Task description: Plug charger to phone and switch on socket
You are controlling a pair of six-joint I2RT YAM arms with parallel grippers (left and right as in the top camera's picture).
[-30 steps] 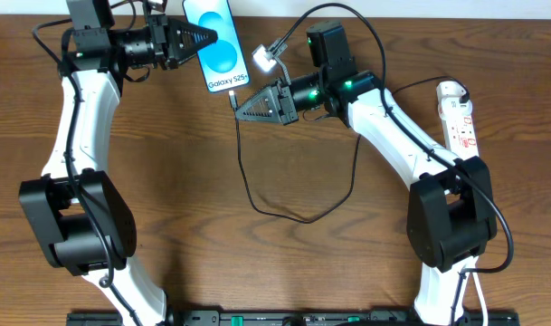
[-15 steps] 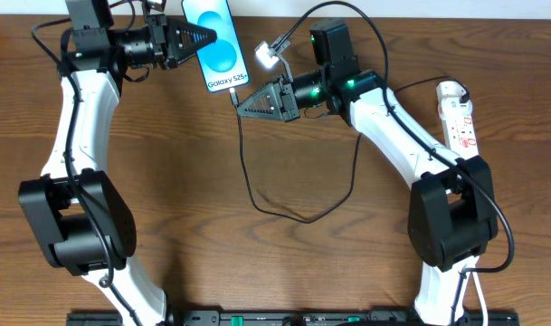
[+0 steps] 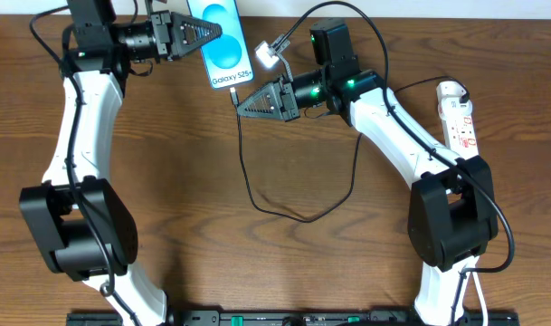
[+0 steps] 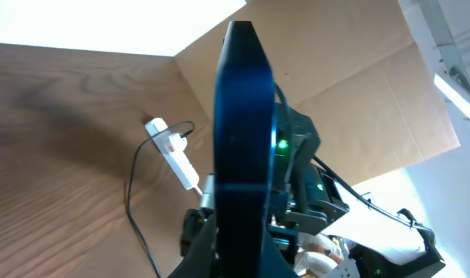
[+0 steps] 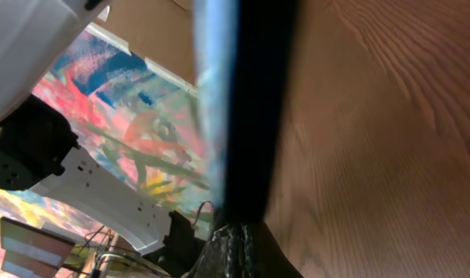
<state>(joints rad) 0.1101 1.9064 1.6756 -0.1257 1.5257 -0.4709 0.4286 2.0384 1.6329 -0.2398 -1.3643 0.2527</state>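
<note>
My left gripper (image 3: pixel 210 34) is shut on the phone (image 3: pixel 224 43) and holds it up at the back of the table, light blue screen facing up. The left wrist view shows the phone edge-on (image 4: pixel 242 131) between that gripper's (image 4: pixel 236 259) jaws. My right gripper (image 3: pixel 242 103) is shut on the charger's black connector tip (image 3: pixel 235 94), which is close to the phone's bottom edge. I cannot tell whether the connector (image 5: pixel 238 235) touches the phone or how deep it sits. The white camera is mounted at the right wrist. The socket (image 3: pixel 459 113) lies at the far right.
The black charger cable (image 3: pixel 257 204) loops across the middle of the brown table (image 3: pixel 166 199) and back up under the right arm. The socket also shows in the left wrist view (image 4: pixel 173 147), with cardboard (image 4: pixel 350 85) behind it.
My left gripper has shifted the phone slightly up and to the right. My right gripper has held still with the connector.
</note>
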